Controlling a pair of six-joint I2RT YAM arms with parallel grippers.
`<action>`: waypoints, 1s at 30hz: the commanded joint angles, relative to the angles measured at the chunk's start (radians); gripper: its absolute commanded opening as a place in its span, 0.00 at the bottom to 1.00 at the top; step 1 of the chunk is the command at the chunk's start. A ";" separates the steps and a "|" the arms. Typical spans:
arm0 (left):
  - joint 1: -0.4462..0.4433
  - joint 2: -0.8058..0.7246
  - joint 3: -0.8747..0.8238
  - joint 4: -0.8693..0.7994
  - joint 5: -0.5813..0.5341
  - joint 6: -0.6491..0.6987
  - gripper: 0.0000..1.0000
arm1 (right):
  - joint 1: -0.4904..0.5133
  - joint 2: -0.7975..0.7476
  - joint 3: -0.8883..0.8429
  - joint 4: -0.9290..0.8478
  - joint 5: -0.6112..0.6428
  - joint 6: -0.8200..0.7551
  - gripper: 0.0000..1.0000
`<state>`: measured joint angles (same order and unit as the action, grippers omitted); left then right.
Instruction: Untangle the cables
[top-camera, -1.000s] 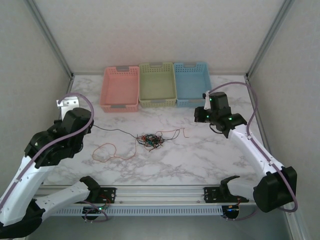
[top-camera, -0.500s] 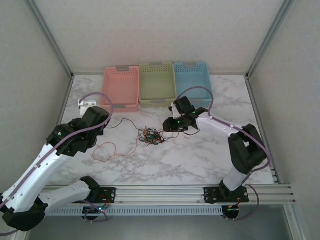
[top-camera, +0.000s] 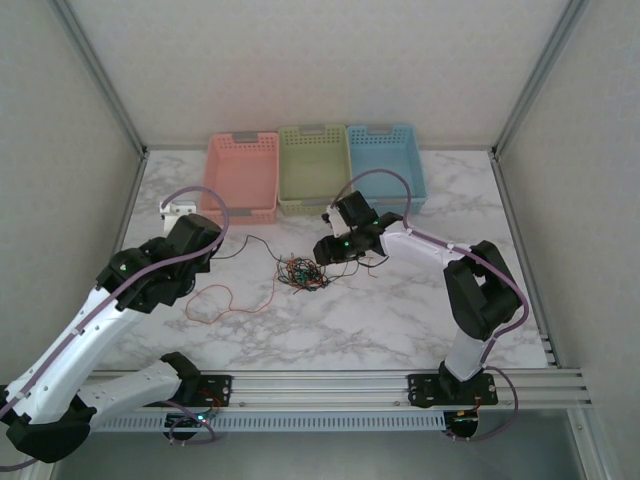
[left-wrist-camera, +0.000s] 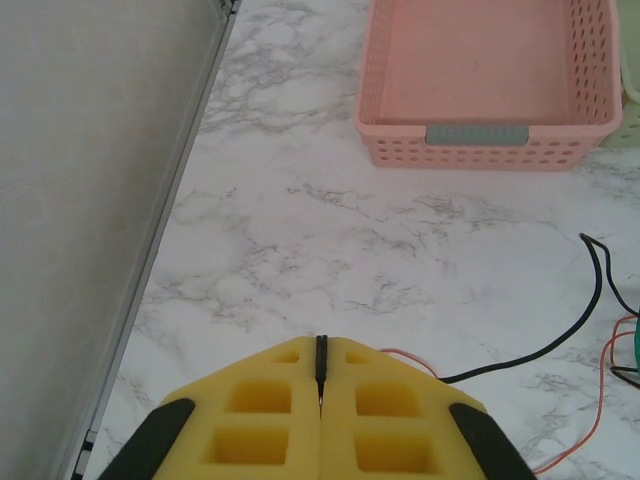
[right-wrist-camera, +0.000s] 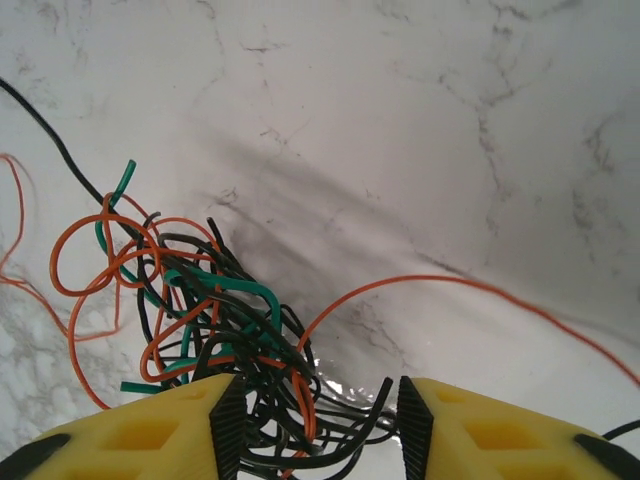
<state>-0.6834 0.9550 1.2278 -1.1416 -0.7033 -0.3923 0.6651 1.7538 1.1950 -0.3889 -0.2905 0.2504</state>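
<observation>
A knot of hair-thin black, red-orange and teal-green cables lies near the middle of the white marbled tabletop, a little in front of the three perforated plastic baskets lined up along the far edge: pink basket, pale green basket and light blue basket.

The right gripper is down at the right side of the knot. Its yellow fingers stand apart, and in the wrist view black strands of the tangle run into the gap between them. One red-orange strand arcs away from the knot over bare marble.

The left gripper sits toward the left edge, in front of the pink basket. Its yellow pads are pressed together, with a dark thread showing in the seam. A thin black cable leads from under its fingers toward the knot. A loose red-orange loop lies between the left arm and the tangle.
</observation>
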 joint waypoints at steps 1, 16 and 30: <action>0.010 -0.009 -0.010 -0.002 0.003 -0.010 0.00 | 0.019 0.012 0.035 -0.058 0.086 -0.187 0.49; 0.010 -0.023 -0.027 -0.002 0.000 -0.011 0.00 | 0.034 0.064 0.072 -0.071 0.014 -0.590 0.50; 0.012 -0.029 -0.033 -0.006 0.000 -0.011 0.00 | 0.045 -0.017 0.092 -0.117 -0.028 -0.564 0.49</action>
<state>-0.6834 0.9352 1.2076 -1.1412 -0.7033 -0.3927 0.6971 1.8099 1.2770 -0.4919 -0.2897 -0.3267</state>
